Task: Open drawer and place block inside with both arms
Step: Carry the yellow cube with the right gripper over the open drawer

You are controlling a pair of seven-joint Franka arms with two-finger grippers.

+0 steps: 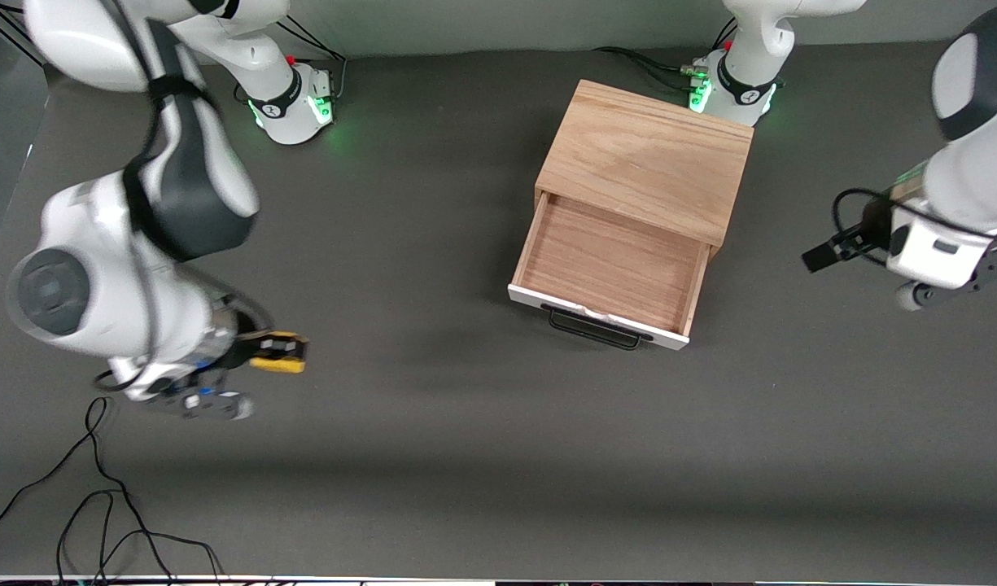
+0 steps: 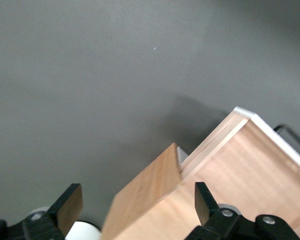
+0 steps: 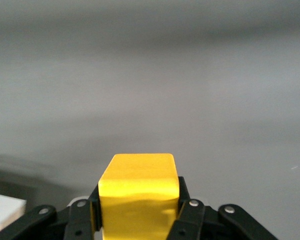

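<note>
Between the fingers of the right tool (image 1: 282, 356) sits the block (image 1: 278, 364), clamped tight and carried in the air over bare surface (image 1: 482, 456) at the right arm's end. The right wrist view fills in what the front view only hints at: the yellow cube's (image 3: 138, 192) flat face, gripped on both sides by black fingers (image 3: 185, 212). Over to the drawer (image 1: 608, 268), pulled wide out of its oak cabinet (image 1: 649, 155), black handle (image 1: 593, 327) facing the front camera. Off toward the left arm's end, the left tool (image 2: 137, 207) hangs beside the cabinet; only its wrist view shows the fingers (image 2: 205, 202) spread well apart, holding nothing. No readable writing shows anywhere.
</note>
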